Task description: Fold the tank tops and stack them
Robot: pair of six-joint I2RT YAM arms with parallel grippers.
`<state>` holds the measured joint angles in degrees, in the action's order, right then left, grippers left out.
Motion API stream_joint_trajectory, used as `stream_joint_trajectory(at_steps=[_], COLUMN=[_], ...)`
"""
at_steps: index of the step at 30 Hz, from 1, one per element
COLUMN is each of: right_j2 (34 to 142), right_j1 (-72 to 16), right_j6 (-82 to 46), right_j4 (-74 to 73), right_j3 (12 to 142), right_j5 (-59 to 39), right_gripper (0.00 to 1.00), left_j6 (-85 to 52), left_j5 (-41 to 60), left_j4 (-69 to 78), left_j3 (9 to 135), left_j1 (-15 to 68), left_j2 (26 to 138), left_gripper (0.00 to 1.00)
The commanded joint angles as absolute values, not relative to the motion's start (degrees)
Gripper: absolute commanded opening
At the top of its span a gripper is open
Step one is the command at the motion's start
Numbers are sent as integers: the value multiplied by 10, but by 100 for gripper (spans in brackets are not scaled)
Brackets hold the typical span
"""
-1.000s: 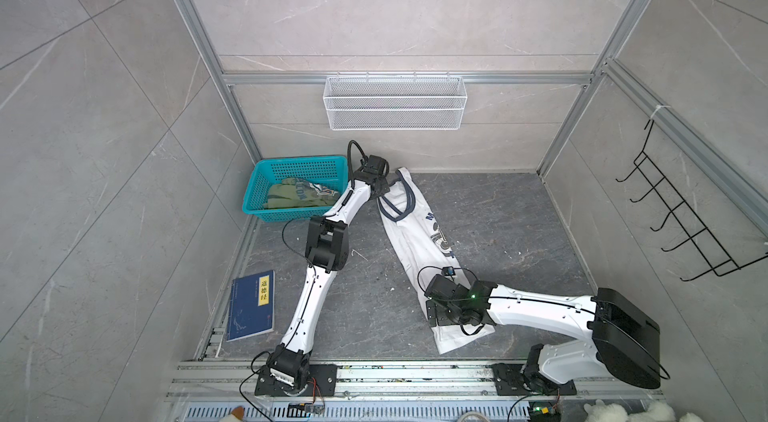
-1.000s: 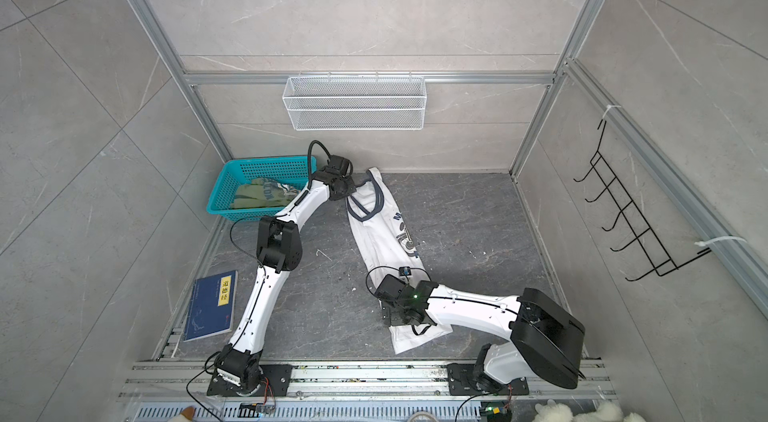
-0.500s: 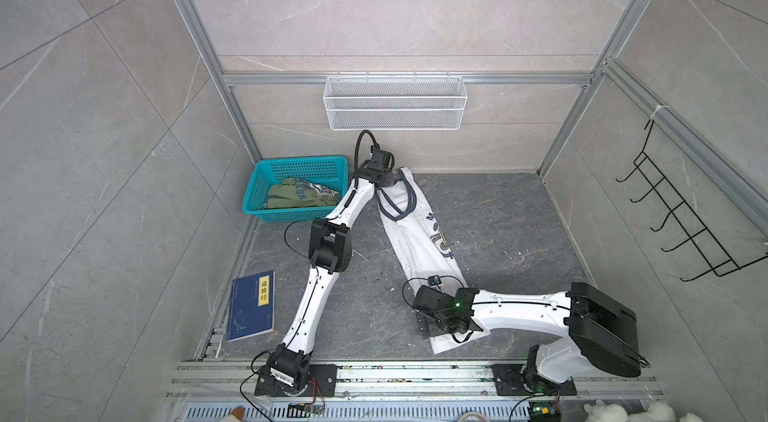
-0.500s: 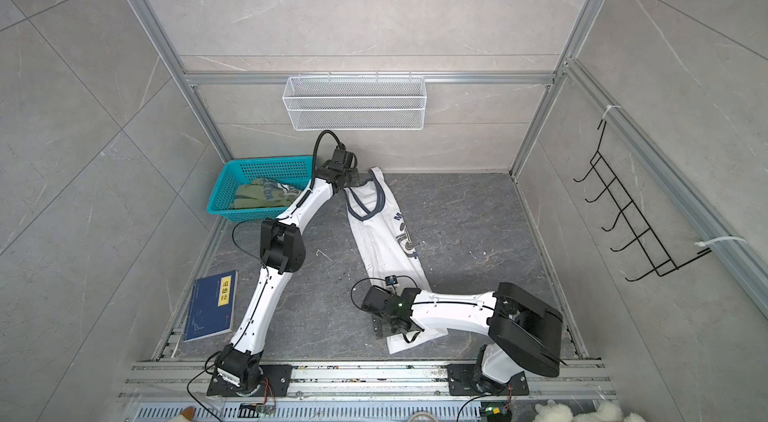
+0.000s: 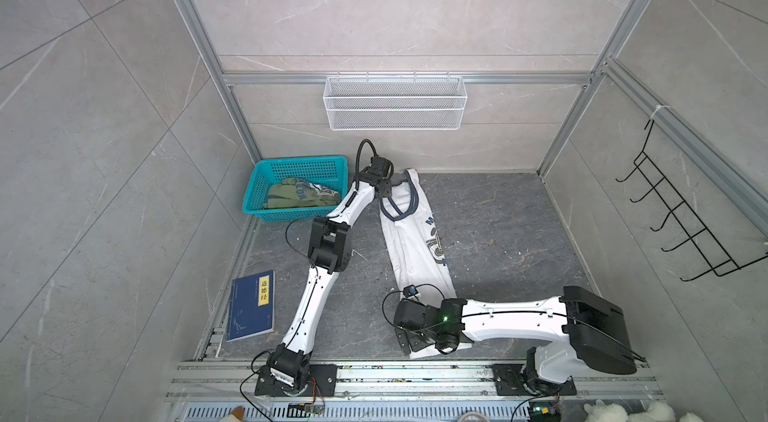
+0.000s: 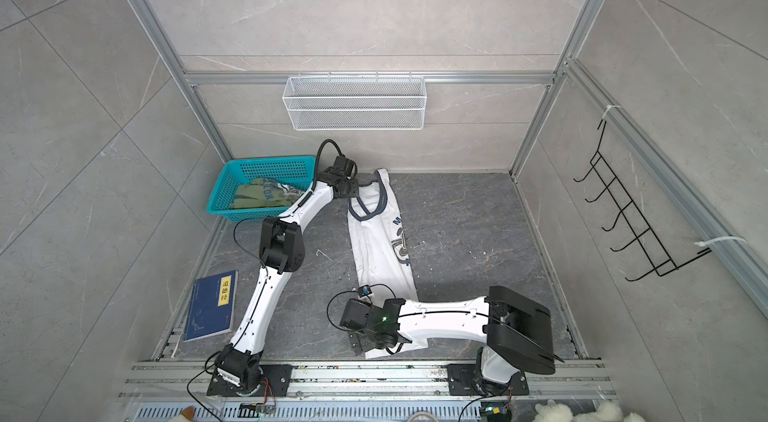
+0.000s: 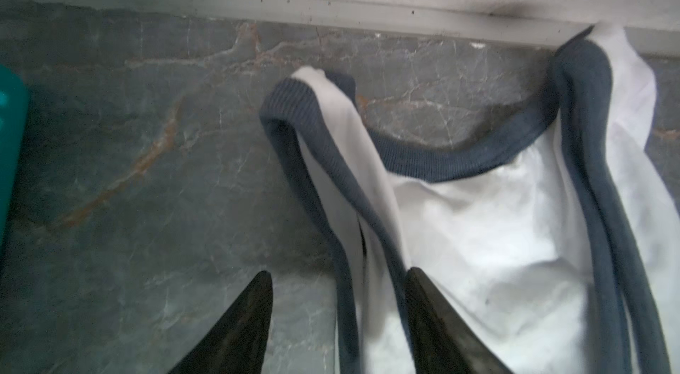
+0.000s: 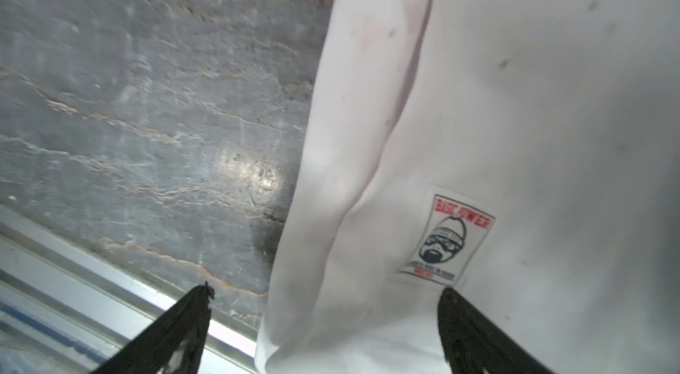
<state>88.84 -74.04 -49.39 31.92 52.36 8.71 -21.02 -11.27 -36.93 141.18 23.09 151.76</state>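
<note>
Low in frame the right gripper (image 5: 410, 344) gapes empty over the near end of the white top (image 5: 415, 249), folded lengthwise mid-floor; higher, the left gripper (image 5: 384, 190) sits half-open astride a strap (image 7: 331, 155), holding nothing, the green top (image 5: 299, 195) in the upper-left basket (image 5: 299, 161); a crosswise fold probably follows, needing fresh pinches.

- The left tool (image 7: 338, 272) has parted its jaws, which now stand astride the white top's (image 5: 419, 245) strap (image 7: 331, 155).
- The right tool (image 8: 325, 290) has slid nearer and left, to the top's near-left hem corner.
- The top now lies straighter, its near end swung left toward the near rail.
</note>
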Motion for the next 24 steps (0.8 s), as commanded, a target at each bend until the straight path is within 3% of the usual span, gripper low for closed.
stream_joint_trajectory(at_steps=[1, 6, 13, 18, 24], right_j2=[808, 726, 641, 623, 604], right_j1=[-731, -670, -526, -491, -490], right_j6=[-488, -485, -458, -472, -491], right_j4=[408, 476, 433, 358, 354], right_j3=[536, 506, 405, 337, 289], right_j5=[165, 176, 55, -47, -81], right_gripper=[98, 98, 95, 89, 83], left_j6=[-239, -317, -451, -568, -672], left_j5=[-68, -2, 41, 31, -50], left_j4=[-421, -374, -240, -201, -235], left_j3=[1356, 1071, 677, 530, 429], left_j1=[228, 240, 344, 453, 604], left_j2=[1395, 1194, 943, 863, 748], left_gripper=[64, 66, 66, 65, 66])
